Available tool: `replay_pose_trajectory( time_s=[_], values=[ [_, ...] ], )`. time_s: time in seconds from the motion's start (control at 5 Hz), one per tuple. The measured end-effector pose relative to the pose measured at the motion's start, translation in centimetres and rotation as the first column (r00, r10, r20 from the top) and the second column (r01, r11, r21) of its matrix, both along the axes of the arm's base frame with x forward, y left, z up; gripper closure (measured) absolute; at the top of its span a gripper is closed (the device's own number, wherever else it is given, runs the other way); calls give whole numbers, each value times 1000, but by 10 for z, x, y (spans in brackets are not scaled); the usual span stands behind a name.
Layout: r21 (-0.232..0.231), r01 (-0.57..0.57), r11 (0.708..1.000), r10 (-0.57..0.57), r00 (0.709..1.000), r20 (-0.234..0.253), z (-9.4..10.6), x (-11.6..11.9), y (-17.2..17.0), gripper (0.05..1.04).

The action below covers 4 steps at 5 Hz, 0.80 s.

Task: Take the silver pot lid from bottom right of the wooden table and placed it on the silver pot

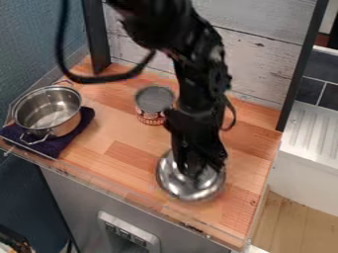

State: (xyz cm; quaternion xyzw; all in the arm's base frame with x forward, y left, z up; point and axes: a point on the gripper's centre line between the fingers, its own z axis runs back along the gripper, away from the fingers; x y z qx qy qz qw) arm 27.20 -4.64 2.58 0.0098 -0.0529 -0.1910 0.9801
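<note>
1 silver pot lid (188,191) near the front-right corner of the counter (125,175); black gripper (192,170) over it, claw state indeterminable. 1 lidless silver pot (64,129) on dark cloth (47,148), left edge.

Silver lid (182,187), dark purple cloth (55,144)

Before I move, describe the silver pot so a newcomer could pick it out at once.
On the wooden table, at the camera view's left, lies a dark cloth. The silver pot stands on it, open, with loop handles. It is deep where the silver lid is shallow, and wider than the labelled can.
</note>
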Motion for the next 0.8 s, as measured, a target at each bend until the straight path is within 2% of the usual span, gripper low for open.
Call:
replay_pose_trajectory(
  time_s=[0.2, 0.4, 0.8],
  values=[
    [-17, -78, 997, 79, 995, 56, 22, 5, 15, 805],
    [2, -152, 988, 151, 986, 71, 32, 4, 36, 805],
    [-8, -396, 918, 396, 915, 85, 43, -1, 110, 805]
  ],
)
